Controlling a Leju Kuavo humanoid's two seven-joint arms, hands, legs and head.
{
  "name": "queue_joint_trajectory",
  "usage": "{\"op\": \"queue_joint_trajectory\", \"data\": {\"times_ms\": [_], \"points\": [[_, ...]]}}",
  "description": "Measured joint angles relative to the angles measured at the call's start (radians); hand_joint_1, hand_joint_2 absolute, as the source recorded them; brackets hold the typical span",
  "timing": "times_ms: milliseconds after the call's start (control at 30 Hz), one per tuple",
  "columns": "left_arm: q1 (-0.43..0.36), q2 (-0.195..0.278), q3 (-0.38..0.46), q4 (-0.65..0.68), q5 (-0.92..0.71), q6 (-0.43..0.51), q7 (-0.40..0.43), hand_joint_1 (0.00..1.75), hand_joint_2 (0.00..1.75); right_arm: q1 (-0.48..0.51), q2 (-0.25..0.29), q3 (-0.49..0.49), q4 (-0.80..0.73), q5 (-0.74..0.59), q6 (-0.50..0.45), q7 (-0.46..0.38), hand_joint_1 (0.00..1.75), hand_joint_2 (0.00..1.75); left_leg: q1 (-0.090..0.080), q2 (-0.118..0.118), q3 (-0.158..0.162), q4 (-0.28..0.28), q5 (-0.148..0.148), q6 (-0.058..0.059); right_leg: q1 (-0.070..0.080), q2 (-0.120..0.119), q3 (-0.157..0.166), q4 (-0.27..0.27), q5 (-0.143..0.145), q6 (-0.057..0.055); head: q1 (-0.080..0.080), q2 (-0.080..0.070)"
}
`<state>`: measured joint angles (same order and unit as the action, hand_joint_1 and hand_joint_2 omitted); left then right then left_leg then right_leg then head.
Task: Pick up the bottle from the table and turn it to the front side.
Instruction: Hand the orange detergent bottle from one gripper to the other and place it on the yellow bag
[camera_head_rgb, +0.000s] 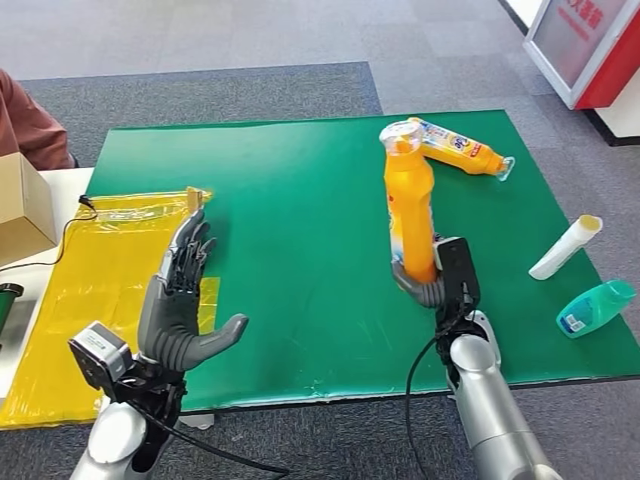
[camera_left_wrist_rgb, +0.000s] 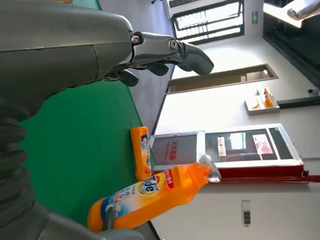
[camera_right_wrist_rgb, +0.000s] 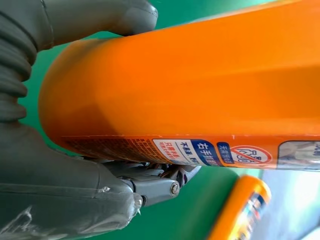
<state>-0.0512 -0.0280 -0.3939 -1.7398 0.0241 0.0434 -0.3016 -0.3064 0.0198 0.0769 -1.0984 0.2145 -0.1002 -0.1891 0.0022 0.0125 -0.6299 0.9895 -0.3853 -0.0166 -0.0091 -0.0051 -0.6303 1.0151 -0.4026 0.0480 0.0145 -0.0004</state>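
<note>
Nearest the camera, two silver arms rise from the lower edge over a green mat (camera_head_rgb: 302, 250) that covers the table. The left hand (camera_head_rgb: 181, 300) hovers, palm facing right, above the mat's near left side, holding nothing, its fingers (camera_head_rgb: 189, 250) spread apart and its thumb pointing toward the middle. The right hand (camera_head_rgb: 434, 275) is wrapped around the base of an orange bottle (camera_head_rgb: 410, 210), lifted off the mat and standing nearly upright with its clear cap on top; the right wrist view shows the thumb and fingers closed around the orange body, a strip of printed label facing the camera. A yellow plastic sheet (camera_head_rgb: 98, 260) lies over the mat's left side, with a cardboard box (camera_head_rgb: 23, 205) beyond it. To the right rest a teal bottle (camera_head_rgb: 596, 308) and a white tube (camera_head_rgb: 566, 247), well apart from the hand. Farther back, a second orange bottle (camera_head_rgb: 460, 148) lies on its side near the mat's far edge, just behind the held bottle's cap.
</note>
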Motion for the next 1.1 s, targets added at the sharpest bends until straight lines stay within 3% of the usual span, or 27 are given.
{"op": "queue_joint_trajectory", "data": {"times_ms": [233, 433, 567, 667, 800, 933, 1100], "points": [[-0.01, 0.016, 0.012, 0.053, 0.114, -0.025, 0.003, 0.0, 1.75, -0.016, 0.016, 0.02, -0.026, -0.175, 0.14, -0.03, 1.75, 1.75, 0.0, 0.0, 0.0, 0.0, 0.0, 0.0, 0.0, 0.0, 0.0, 0.0, 0.0, 0.0, 0.0, 0.0], [-0.017, 0.024, 0.028, 0.096, 0.14, -0.038, -0.001, 0.0, 1.75, -0.02, 0.017, 0.037, -0.032, -0.22, 0.178, -0.047, 1.75, 1.75, 0.0, 0.0, 0.0, 0.0, 0.0, 0.0, 0.0, 0.0, 0.0, 0.0, 0.0, 0.0, 0.0, 0.0], [-0.017, 0.015, 0.039, 0.101, 0.322, -0.106, -0.021, 0.0, 1.75, 0.007, 0.017, 0.054, -0.081, -0.371, 0.347, -0.153, 1.75, 1.75, 0.0, 0.0, 0.0, 0.0, 0.0, 0.0, 0.0, 0.0, 0.0, 0.0, 0.0, 0.0, 0.0, 0.0], [-0.019, 0.011, 0.048, 0.101, 0.451, -0.161, -0.005, 0.0, 1.75, 0.037, 0.017, 0.082, -0.142, -0.393, 0.394, -0.214, 1.75, 1.75, 0.0, 0.0, 0.0, 0.0, 0.0, 0.0, 0.0, 0.0, 0.0, 0.0, 0.0, 0.0, 0.0, 0.0], [-0.039, 0.011, 0.051, 0.104, 0.598, -0.247, 0.06, 0.0, 1.75, 0.068, 0.02, 0.123, -0.228, -0.332, 0.37, -0.298, 1.75, 1.75, 0.0, 0.0, 0.0, 0.0, 0.0, 0.0, 0.0, 0.0, 0.0, 0.0, -0.001, 0.0, 0.0, 0.0], [-0.074, 0.015, 0.046, 0.112, 0.645, -0.323, 0.084, 0.0, 1.75, 0.085, 0.026, 0.178, -0.317, -0.116, 0.225, -0.366, 1.75, 1.75, 0.0, 0.0, 0.0, 0.0, 0.0, 0.0, 0.0, 0.0, 0.0, 0.0, 0.0, 0.0, 0.0, 0.0], [-0.109, 0.021, 0.033, 0.112, 0.64, -0.343, 0.089, 0.0, 1.75, 0.104, 0.033, 0.257, -0.381, 0.066, 0.073, -0.387, 1.75, 1.75, 0.0, 0.0, 0.0, 0.0, 0.0, 0.0, 0.0, 0.0, 0.0, 0.0, 0.0, 0.0, 0.0, 0.0]]}}
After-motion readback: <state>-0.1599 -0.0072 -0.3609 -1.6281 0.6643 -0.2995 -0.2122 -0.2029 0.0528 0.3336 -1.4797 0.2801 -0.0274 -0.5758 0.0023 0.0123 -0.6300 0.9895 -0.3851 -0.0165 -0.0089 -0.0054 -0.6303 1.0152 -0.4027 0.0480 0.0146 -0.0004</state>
